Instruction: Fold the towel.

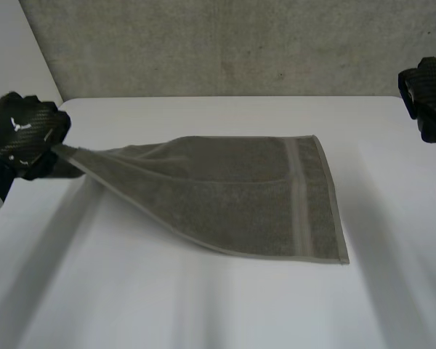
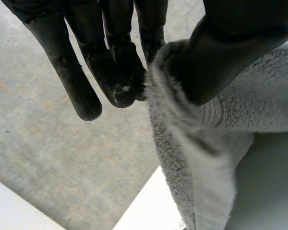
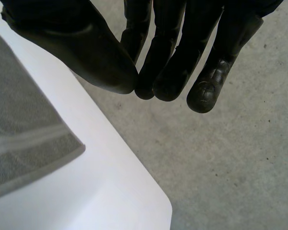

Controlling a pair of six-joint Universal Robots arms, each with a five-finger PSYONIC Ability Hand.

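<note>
Towel (image 1: 240, 196) on white table (image 1: 203, 313), right edge flat, open tabletop all round it.
Left hand (image 1: 25, 134) pinches its left corner, held raised; right hand (image 1: 429, 94) hangs near the table's far right corner, fingers straight, empty.

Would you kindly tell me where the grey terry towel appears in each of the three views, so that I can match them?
Head view: the grey terry towel lies mid-table, one corner lifted by the left hand.
Left wrist view: that corner is pinched between the left hand's thumb and fingers.
Right wrist view: its banded corner lies flat beside the closed right hand.
Shared landmark: the white table.
</note>
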